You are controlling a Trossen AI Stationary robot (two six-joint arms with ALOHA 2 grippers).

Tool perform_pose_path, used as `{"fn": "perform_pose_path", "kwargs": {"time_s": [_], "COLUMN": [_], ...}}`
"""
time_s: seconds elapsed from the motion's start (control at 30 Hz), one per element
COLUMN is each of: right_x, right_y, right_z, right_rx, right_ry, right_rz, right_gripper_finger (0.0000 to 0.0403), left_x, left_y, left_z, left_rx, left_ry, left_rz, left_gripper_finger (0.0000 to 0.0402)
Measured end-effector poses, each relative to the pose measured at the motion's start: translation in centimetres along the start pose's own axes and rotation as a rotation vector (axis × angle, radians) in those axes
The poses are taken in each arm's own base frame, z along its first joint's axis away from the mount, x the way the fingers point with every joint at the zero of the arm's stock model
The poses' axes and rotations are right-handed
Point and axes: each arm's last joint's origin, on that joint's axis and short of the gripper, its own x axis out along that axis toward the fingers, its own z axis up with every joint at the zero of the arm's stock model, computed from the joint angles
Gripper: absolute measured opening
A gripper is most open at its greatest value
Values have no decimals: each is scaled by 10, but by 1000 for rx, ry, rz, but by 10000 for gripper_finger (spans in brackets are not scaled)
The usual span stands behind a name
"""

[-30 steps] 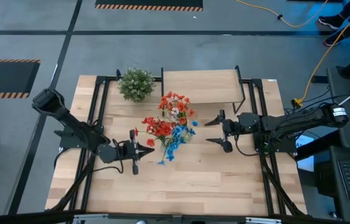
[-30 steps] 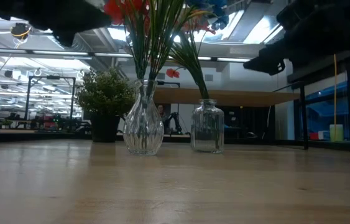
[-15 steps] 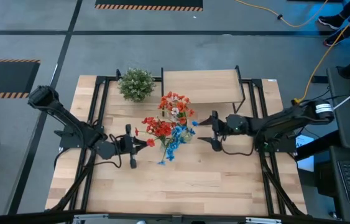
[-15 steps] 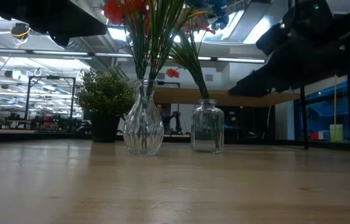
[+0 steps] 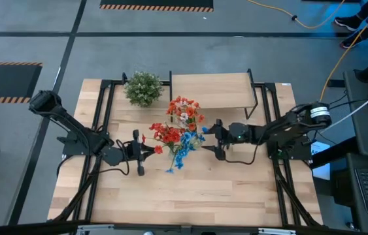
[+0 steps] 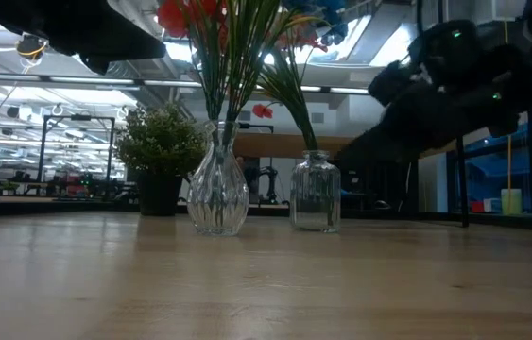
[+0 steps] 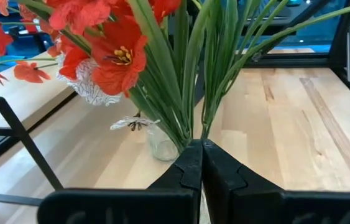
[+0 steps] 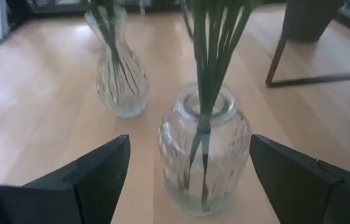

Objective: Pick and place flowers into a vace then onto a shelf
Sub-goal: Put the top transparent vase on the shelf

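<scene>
Workshop floor grey around a light-wood tabletop (image 5: 190, 189); raised shelf (image 5: 210, 90) at the far edge, nothing standing on it, a bushy potted plant (image 5: 143, 87) just beside it

Flowers (image 5: 177, 127) already stand in two glass vessels mid-table: red-orange sprays in a ribbed vase (image 6: 218, 194), more green stems in a squat jar (image 6: 315, 192) beside it. Both upright on the tabletop, stems near vertical, heads well above the rims

Jar (image 8: 203, 149) lies straight ahead of the right gripper (image 8: 187, 171), framed between its two fingers (image 8: 97, 171); these are spread wide, either side of the glass, not touching it. Right arm is clearly the nearer one to the jar, reaching in level

Left gripper (image 5: 139, 151) sits near the ribbed vase on the other side, fingers (image 7: 187, 171) pressed together, holding nothing

Judgement: next move is a closing grasp across the jar's body, then lift toward the shelf; tall stems make it top-heavy
</scene>
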Motion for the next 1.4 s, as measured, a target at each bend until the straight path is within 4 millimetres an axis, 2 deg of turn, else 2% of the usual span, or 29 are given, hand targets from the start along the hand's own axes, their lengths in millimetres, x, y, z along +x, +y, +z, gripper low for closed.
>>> {"fn": "perform_pose_path", "kwargs": {"time_s": [0.2,0.43,0.67,0.93,1.2,1.4], "right_x": [19,23,27,43,44,44], "right_y": [-1,-2,-2,-2,-4,-4], "right_z": [-4,-9,-8,-8,-9,-8], "right_rx": [-19,9,11,7,11,12], "right_ry": [42,61,5,13,19,14], "right_rz": [-9,-15,-11,-12,-19,-19], "right_gripper_finger": [333,333,333,333,332,314], "left_x": [0,0,0,0,0,0], "left_y": [0,0,0,0,0,0], "left_z": [0,0,0,0,0,0], "left_rx": [2,7,13,13,14,14], "left_ry": [1,1,1,1,2,2], "left_rz": [0,0,0,0,-1,-1], "left_gripper_finger": [1,1,1,1,1,1]}}
